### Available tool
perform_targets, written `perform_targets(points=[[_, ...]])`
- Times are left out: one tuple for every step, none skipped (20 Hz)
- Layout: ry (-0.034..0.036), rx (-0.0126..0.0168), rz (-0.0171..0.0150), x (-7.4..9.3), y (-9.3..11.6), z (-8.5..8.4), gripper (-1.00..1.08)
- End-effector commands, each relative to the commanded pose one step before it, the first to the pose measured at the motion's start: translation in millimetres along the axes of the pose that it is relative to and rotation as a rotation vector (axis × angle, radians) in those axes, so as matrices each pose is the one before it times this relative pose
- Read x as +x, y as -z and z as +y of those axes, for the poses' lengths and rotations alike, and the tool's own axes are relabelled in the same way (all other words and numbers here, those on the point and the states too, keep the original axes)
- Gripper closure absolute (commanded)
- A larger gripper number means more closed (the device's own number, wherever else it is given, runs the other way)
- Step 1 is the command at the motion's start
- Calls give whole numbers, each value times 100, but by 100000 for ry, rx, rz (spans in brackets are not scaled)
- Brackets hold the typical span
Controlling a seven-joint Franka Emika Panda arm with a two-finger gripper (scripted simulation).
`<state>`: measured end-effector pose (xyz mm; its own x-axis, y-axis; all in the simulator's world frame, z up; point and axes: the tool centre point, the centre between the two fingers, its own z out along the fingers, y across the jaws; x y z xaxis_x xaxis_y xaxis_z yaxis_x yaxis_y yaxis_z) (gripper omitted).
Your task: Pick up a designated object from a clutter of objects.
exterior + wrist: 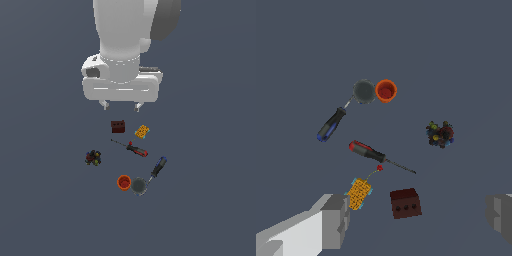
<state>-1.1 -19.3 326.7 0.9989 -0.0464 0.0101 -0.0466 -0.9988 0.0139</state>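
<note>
The end effector (120, 106) hangs above the surface (45, 210) with its fingers (336, 220) spread wide apart, holding and touching nothing. Below it the yellow-orange block (142, 131) lies flat, just beside the dark red box (118, 126) on the exterior view's right, the two apart. The red-handled screwdriver (134, 148) lies close in front of both. Further off, the blue-handled tool (157, 169) has its tip at the grey cup (139, 186), which stands against the orange cup (124, 182). The dark multicoloured cluster (93, 158) sits well apart, towards the exterior view's left. Nothing covers the block.
</note>
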Motion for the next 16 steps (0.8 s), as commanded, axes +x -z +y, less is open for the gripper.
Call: perform_targets(points=[[-111, -6, -82, -19, -203, -151, -92], [-301, -6, -7, -8, -171, -59, -92], [-425, -12, -4, -11, -213, -58, -92], [-535, -16, -2, -14, -257, -64, -92], [-633, -19, -2, -19, -301, -74, -92], [-704, -19, -5, -26, -350, -95, -92], [-772, -19, -8, -36, -402, -121, -92], [-845, -18, -11, -47, -450, -143, -92], [-941, -20, -10, -59, -494, -154, -92], [-1049, -22, -10, -72, -539, -160, -92], [-1143, -22, -10, -89, -585, -173, -92], [-1233, -21, -12, -109, -633, -189, -92], [-1328, -20, -12, -132, -679, -201, -92], [-1427, -18, -13, -157, -723, -210, -92], [-1519, -16, -14, -186, -768, -221, -92], [-1615, -13, -16, -218, -810, -229, -92]])
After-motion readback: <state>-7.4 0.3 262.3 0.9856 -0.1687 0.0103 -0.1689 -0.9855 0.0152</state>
